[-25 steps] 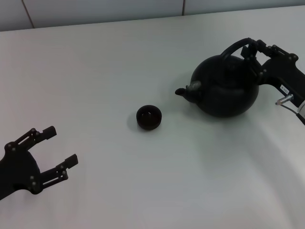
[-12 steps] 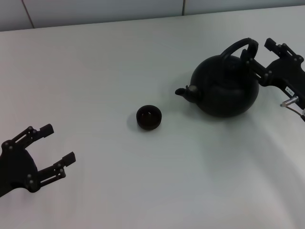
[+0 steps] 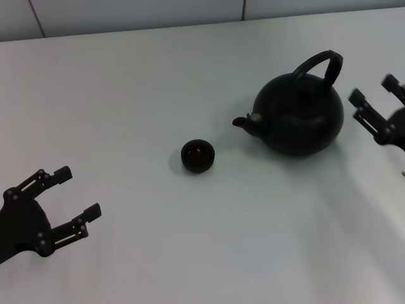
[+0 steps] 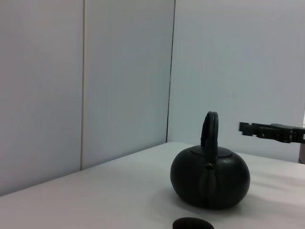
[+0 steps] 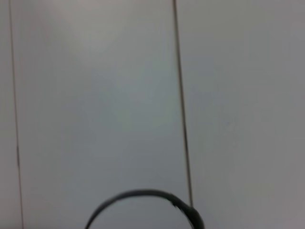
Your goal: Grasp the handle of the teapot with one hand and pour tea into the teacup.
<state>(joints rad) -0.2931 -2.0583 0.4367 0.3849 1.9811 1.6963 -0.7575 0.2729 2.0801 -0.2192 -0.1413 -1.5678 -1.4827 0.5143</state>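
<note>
The matte-black teapot [image 3: 299, 117] stands upright on the white table, right of centre, its spout [image 3: 243, 122] pointing toward the teacup. Its arched handle [image 3: 323, 63] rises over the lid, free of any grip. The small black teacup [image 3: 197, 155] sits left of the spout, apart from it. My right gripper [image 3: 373, 101] is open, to the right of the teapot and clear of the handle. My left gripper [image 3: 74, 192] is open and empty at the near left. The left wrist view shows the teapot [image 4: 210, 179], the handle [image 4: 209, 131] edge-on and the teacup's rim [image 4: 193, 223]. The right wrist view shows only the handle's top [image 5: 143, 200].
The white table [image 3: 158, 82] ends at a back edge below a pale panelled wall [image 3: 126, 12]. The right gripper shows far off in the left wrist view [image 4: 271, 131], beside the teapot.
My right gripper has let go of the handle, opened and drawn back to the right, away from the teapot. The teapot, the teacup and the left arm stay in place.
</note>
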